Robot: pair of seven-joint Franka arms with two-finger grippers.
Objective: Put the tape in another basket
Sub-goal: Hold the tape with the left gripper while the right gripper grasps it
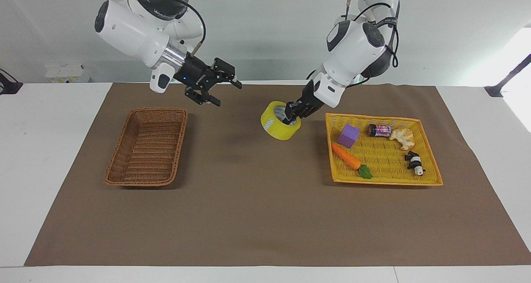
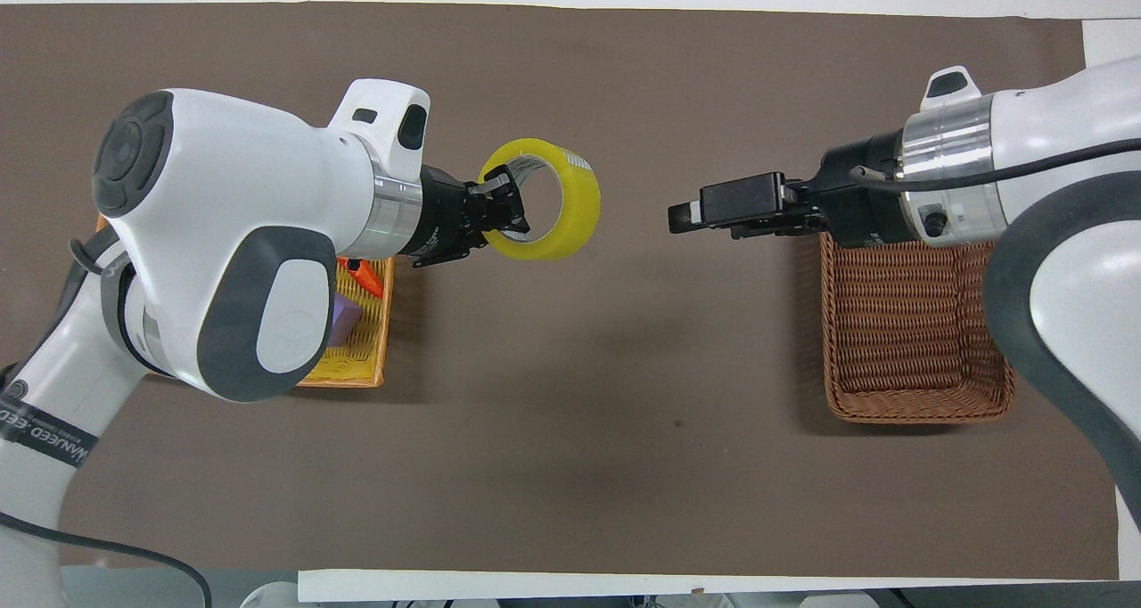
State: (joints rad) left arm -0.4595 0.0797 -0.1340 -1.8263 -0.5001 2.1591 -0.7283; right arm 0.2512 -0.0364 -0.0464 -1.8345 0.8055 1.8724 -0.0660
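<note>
The dark brown woven wicker basket (image 1: pixel 146 148) is lying empty toward the right arm's end. The right gripper (image 1: pixel 222 92) is hanging open-jawed over the brown mat (image 1: pixel 257 216). The left gripper (image 1: pixel 290 115) is clamping the glossy yellow tape roll's (image 1: pixel 278 127) wall, raised beside the yellow-orange woven tray (image 1: pixel 429 182).

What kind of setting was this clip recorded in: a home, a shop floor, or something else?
Most likely a robotics lab bench. Two white arms stand at a plain white table covered by a brown mat, against a bare wall. The props look staged: a wicker basket, a yellow tray of toys, and a tape roll.
</note>
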